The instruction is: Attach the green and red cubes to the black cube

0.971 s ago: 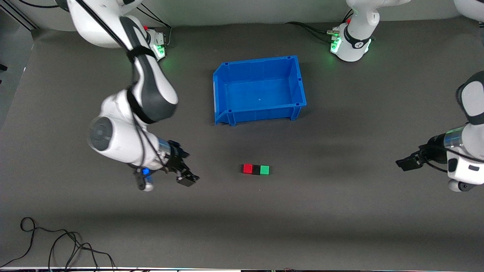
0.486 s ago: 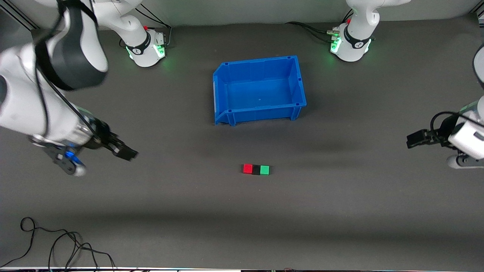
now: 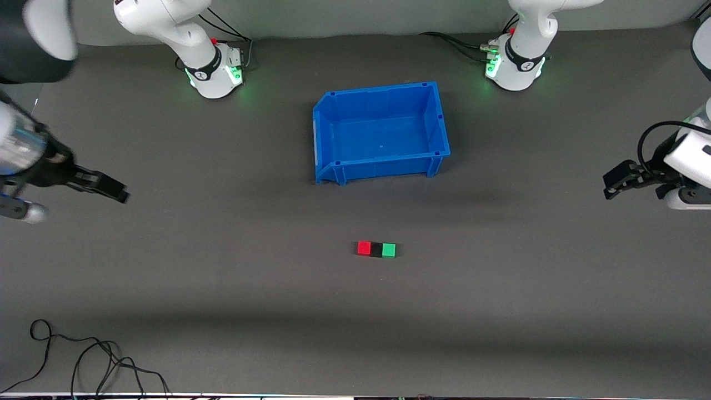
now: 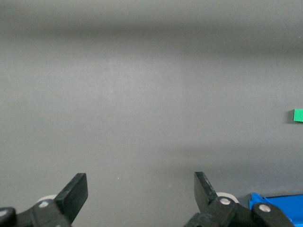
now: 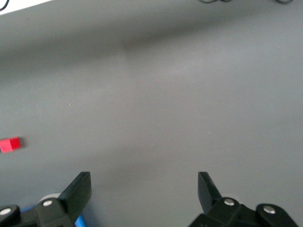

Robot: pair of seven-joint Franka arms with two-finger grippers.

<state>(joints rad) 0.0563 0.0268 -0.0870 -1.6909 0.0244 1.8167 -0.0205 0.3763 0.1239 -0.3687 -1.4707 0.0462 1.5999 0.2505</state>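
Note:
The red cube (image 3: 364, 248), the black cube (image 3: 376, 250) and the green cube (image 3: 389, 249) sit on the table touching in one row, black in the middle, nearer to the front camera than the blue bin. My right gripper (image 3: 118, 194) is open and empty over the right arm's end of the table. My left gripper (image 3: 612, 185) is open and empty over the left arm's end. The left wrist view shows its open gripper (image 4: 141, 187) and the green cube (image 4: 298, 115) far off. The right wrist view shows its open gripper (image 5: 144, 187) and the red cube (image 5: 9, 144) far off.
An empty blue bin (image 3: 383, 162) stands mid-table between the two arm bases; a corner of it shows in the left wrist view (image 4: 279, 201). A loose black cable (image 3: 83, 355) lies at the table's front corner toward the right arm's end.
Both grippers have drawn away from the cube row, the right one far toward its end of the table, the left one slightly toward its own. The cubes have not moved.

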